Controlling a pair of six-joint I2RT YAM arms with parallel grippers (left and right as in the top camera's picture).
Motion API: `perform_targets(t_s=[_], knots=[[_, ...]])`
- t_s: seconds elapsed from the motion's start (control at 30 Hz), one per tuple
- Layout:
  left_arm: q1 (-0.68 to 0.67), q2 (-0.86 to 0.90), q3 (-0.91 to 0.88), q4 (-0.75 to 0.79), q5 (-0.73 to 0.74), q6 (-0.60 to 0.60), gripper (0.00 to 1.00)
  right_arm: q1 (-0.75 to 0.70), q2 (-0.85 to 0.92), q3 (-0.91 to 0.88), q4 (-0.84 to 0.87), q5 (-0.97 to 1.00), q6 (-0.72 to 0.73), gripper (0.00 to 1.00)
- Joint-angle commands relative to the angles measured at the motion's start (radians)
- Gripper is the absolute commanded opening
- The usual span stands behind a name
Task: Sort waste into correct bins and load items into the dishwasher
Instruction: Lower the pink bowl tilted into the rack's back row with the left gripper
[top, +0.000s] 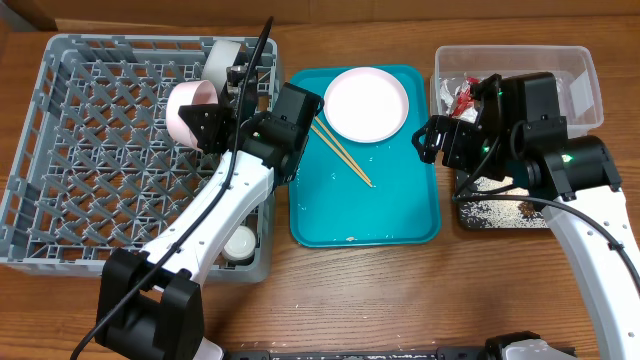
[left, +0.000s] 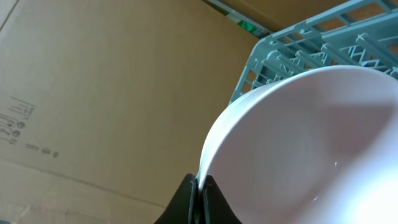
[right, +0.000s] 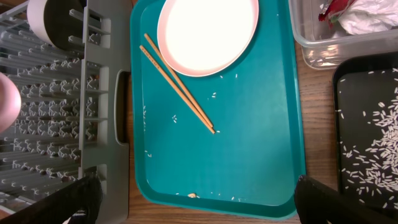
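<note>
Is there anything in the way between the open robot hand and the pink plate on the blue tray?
Nothing visible blocks it. The open right gripper hangs above the teal tray, and the plate lies there with nothing on it. The chopsticks lie beside the plate, not over it.

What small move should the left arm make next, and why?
Likely lower the pink bowl into the dish rack: the left gripper is shut on its rim, and it hangs on edge above the pegs, seemingly not seated yet.
</note>
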Motion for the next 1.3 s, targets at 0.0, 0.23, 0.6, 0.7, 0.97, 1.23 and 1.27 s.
perform_targets(t_s=[0.0, 0.23, 0.6, 0.7, 0.97, 1.23, 1.27], knots=[[0.003, 0.002, -0.001, 0.004, -0.033, 0.057, 0.04, -0.001, -0.003, 0.000, 0.002, 0.011, -0.003, 1.00], [0.022, 0.002, -0.001, 0.004, -0.092, 0.103, 0.04, -0.001, -0.003, 0.000, 0.002, 0.011, -0.003, 1.00], [0.060, 0.002, -0.001, 0.004, -0.092, 0.158, 0.04, -0.001, -0.003, 0.000, 0.002, 0.011, -0.003, 1.00], [0.070, 0.002, -0.001, 0.008, -0.092, 0.158, 0.04, -0.001, -0.003, 0.000, 0.002, 0.011, -0.003, 1.00], [0.084, 0.002, -0.001, 0.024, -0.081, 0.150, 0.04, -0.001, -0.003, 0.000, 0.002, 0.011, -0.003, 1.00], [0.087, 0.021, -0.001, 0.074, -0.080, 0.090, 0.04, -0.001, -0.003, 0.000, 0.002, 0.011, -0.003, 1.00], [0.089, 0.030, -0.001, 0.083, -0.080, 0.090, 0.04, -0.001, -0.003, 0.000, 0.002, 0.011, -0.003, 1.00]])
